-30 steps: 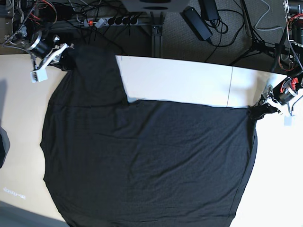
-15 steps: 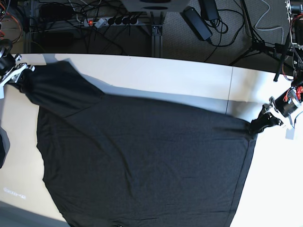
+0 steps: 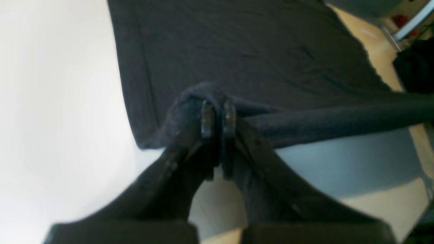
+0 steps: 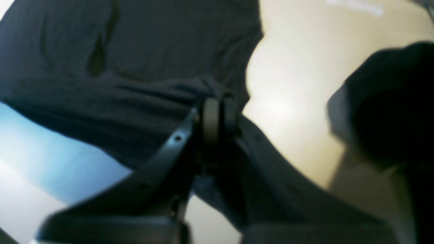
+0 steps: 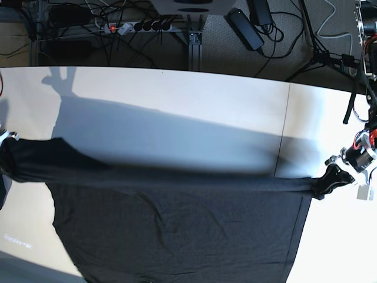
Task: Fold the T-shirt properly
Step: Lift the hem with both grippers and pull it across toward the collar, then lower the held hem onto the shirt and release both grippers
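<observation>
The black T-shirt (image 5: 177, 230) hangs stretched between my two grippers, its top edge a taut band across the base view and its lower part draped over the table. My left gripper (image 5: 327, 180) is shut on the shirt's right corner; in the left wrist view the gripper (image 3: 217, 115) pinches bunched black cloth (image 3: 244, 51). My right gripper (image 5: 5, 154) is at the far left edge, shut on the other corner; the right wrist view shows it (image 4: 218, 115) clamped on the cloth (image 4: 135, 51). No rainbow graphic shows.
The white table (image 5: 177, 94) carries the shirt's shadow behind the band. The table's left part is tan (image 5: 23, 218). A power strip (image 5: 135, 26), cables and a stand leg lie on the floor beyond the far edge. A dark object (image 4: 390, 101) sits beside my right gripper.
Both grippers have pulled the shirt's far edge toward the front of the table and lifted it. The right gripper moved down the left edge; the sleeve has stretched into a taut band.
</observation>
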Controlling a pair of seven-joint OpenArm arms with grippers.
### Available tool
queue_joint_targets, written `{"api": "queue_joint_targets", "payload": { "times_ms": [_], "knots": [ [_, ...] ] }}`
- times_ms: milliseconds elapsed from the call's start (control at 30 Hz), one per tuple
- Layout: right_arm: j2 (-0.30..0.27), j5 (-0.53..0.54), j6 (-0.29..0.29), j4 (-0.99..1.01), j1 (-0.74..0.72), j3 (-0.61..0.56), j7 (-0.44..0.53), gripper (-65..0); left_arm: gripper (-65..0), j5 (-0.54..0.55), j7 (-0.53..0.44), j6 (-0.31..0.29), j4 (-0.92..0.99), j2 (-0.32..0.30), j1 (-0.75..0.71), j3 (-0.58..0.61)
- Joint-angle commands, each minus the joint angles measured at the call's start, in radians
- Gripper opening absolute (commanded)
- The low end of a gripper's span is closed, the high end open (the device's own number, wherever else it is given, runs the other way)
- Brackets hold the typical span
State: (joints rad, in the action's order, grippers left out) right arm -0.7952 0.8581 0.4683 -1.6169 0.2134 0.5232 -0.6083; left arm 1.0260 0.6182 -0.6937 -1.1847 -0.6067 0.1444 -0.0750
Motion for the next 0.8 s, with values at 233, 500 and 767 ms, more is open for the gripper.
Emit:
{"api": "queue_joint_targets", "payload": {
  "times_ms": [233, 500, 767],
  "knots": [
    [-0.038, -0.131, 0.059, 0.098, -0.217, -0.296, 0.058, -65.0, -65.0, -0.128, -0.108, -0.004, 0.147, 0.042, 0.156, 0.017],
    [-0.032, -0.216, 0.059, 0.250, -0.458, -0.471, 0.093, -65.0, -65.0, -0.245, -0.206, -0.004, 0.266, 0.047, 0.270, 0.124],
    [-0.002, -0.285, 0.059, 0.394, -0.632, -0.630, 0.105, -65.0, -65.0, -0.262, -0.234, -0.004, 0.418, 0.056, 0.343, 0.137]
  ]
}}
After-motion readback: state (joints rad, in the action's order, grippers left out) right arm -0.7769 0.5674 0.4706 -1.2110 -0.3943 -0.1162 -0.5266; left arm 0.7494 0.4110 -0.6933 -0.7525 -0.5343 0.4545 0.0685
